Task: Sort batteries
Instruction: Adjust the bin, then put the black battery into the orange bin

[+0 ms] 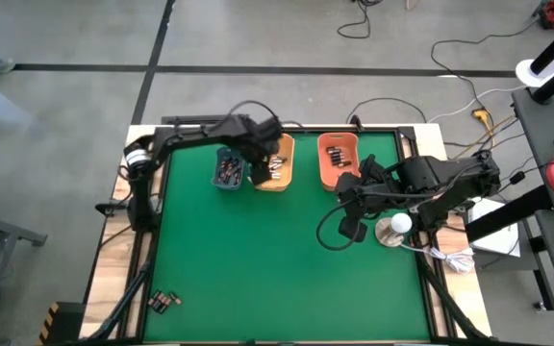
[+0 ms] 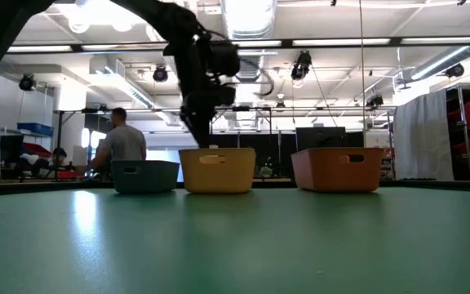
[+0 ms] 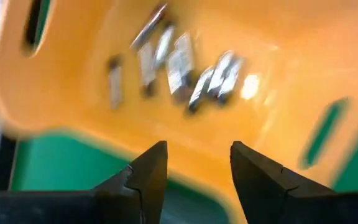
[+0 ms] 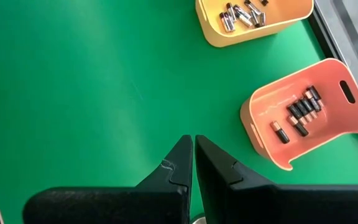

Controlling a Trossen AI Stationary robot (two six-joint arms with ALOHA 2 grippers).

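Three bins stand side by side near the table's far edge: a grey-blue bin (image 1: 227, 171), a yellow-orange bin (image 1: 277, 161) and an orange bin (image 1: 337, 159). Silvery batteries (image 3: 179, 65) lie in the yellow-orange bin, dark batteries (image 4: 298, 113) in the orange bin, and dark ones (image 1: 226, 171) in the grey-blue bin. A few loose batteries (image 1: 164, 302) lie near the table's near left corner. My left gripper (image 3: 197, 163) hovers open over the yellow-orange bin's near rim (image 3: 104, 134), with nothing between its fingers. My right gripper (image 4: 193, 146) is shut and hangs above the green table, near the orange bin.
The green mat (image 1: 258, 259) stretches bare between the bins and the loose batteries. A pale round object (image 1: 393, 228) sits by the right arm. In the low view the left arm (image 2: 206, 77) hangs above the yellow-orange bin (image 2: 217, 170); a person (image 2: 122, 143) is in the room behind.
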